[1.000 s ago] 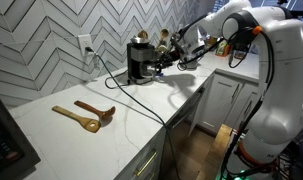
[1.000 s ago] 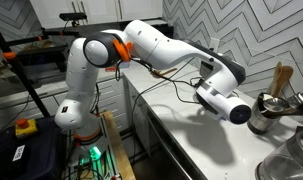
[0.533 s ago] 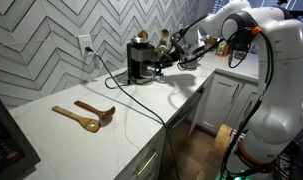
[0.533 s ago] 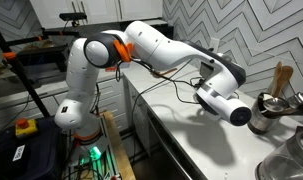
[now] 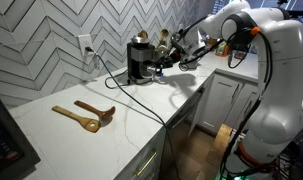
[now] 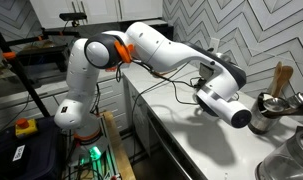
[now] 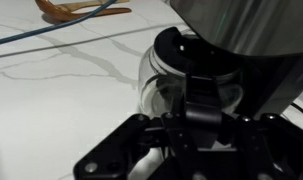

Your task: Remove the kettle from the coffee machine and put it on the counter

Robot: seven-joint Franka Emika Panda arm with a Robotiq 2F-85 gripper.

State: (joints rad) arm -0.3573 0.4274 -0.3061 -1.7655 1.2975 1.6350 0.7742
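I'm aiming my hand (image 7: 201, 120) at the black handle (image 7: 202, 90) of the round clear-glass kettle just ahead; fragile glass; can't tell if clenched.

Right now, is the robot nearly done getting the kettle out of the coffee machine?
Not yet. Done: the jaws are at the handle of the kettle. In hand: gripping it; I cannot tell if they have closed. Left: lifting the kettle out of the coffee machine and setting it on the counter.
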